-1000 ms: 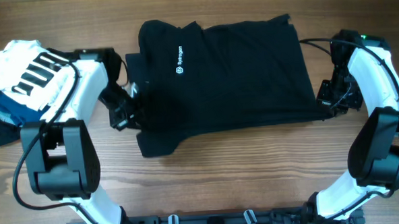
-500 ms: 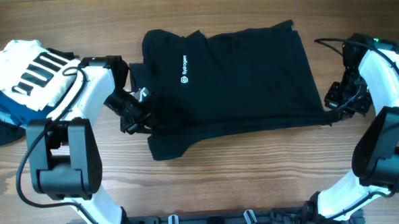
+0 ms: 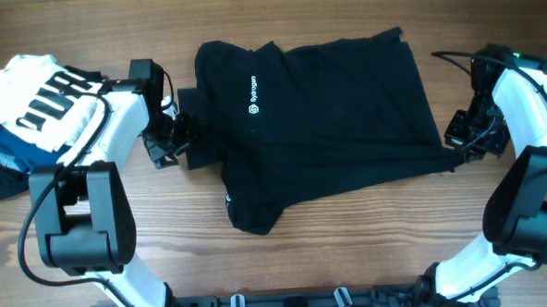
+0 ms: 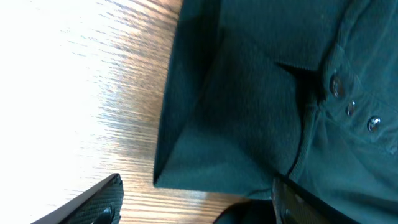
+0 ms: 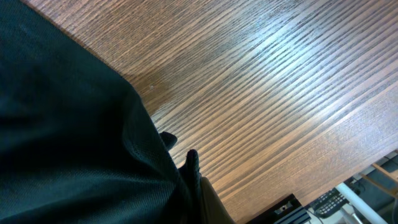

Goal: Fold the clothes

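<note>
At my left, well clear of the work, a striped white garment (image 3: 42, 97) sits on top of blue folded garments (image 3: 13, 151), and a dark scrap (image 3: 2, 181) lies at their near edge. None of it touches what I am handling. The wooden surface (image 3: 352, 247) shows bare grain in front of me.

The black shirt (image 3: 336, 104) lies spread across the middle of the surface, between my two arms. Its small white logo (image 3: 252, 92) faces up near the left side. Its near-left part hangs down in a rumpled lobe toward me. From my left wrist I see the placket buttons (image 4: 351, 109) and a folded sleeve corner resting on the wood.

My left gripper (image 3: 188, 143) is released. Its fingers stand wide apart at either side of that sleeve corner, just beside the shirt's left edge. My right gripper (image 3: 458, 150) is clenched on the shirt's right near corner, where the fabric bunches at my fingertip.

Since half a second ago my left gripper has drawn back a little to the left and away from me. The rumpled lobe now lies further right. My right gripper and the logo sit where they were.
</note>
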Controlling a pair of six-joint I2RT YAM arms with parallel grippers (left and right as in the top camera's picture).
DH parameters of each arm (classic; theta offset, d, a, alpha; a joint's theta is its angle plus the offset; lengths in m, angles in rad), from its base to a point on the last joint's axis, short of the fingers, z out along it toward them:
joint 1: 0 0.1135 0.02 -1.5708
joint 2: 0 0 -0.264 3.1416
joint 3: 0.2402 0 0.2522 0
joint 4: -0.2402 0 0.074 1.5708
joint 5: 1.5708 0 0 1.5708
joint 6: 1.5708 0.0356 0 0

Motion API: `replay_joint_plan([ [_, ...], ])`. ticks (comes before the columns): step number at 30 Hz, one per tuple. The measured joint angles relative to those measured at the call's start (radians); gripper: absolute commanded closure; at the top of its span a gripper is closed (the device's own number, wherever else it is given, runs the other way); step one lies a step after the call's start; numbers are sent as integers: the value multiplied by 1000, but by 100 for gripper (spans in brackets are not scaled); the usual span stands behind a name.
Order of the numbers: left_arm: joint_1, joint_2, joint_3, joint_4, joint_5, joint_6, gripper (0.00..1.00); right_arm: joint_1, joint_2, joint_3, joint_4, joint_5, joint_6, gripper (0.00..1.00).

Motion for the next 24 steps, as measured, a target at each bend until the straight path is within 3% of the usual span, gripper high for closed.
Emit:
replay_joint_plan([
  [3, -2, 7, 0, 18, -15, -3, 30, 0, 0, 0, 0, 0, 0, 96],
  [6, -28, 49, 0, 43, -3, 5, 47, 0, 0, 0, 0, 0, 0, 96],
  [7, -49, 69, 0, 59, 2, 10, 56, 0, 0, 0, 0, 0, 0, 96],
  [9, -80, 87, 0, 74, 5, 13, 91, 0, 0, 0, 0, 0, 0, 96],
  [10, -89, 89, 0, 76, 5, 14, 96, 0, 0, 0, 0, 0, -7, 96],
  [13, -96, 90, 0, 60, -26, 17, 96, 0, 0, 0, 0, 0, -16, 96],
  [15, -80, 90, 1, 13, -123, 17, 96, 0, 0, 0, 1, 0, -19, 96],
  [19, 45, 88, 65, -1, -269, 16, 96, 1, 0, 0, 20, -54, -58, 96],
  [22, 111, 77, 98, 13, -298, 16, 95, 21, 0, 0, 45, -68, -62, 94],
  [24, 125, 76, 103, -29, -199, 19, 51, 44, 0, 0, 64, -76, -66, 92],
])
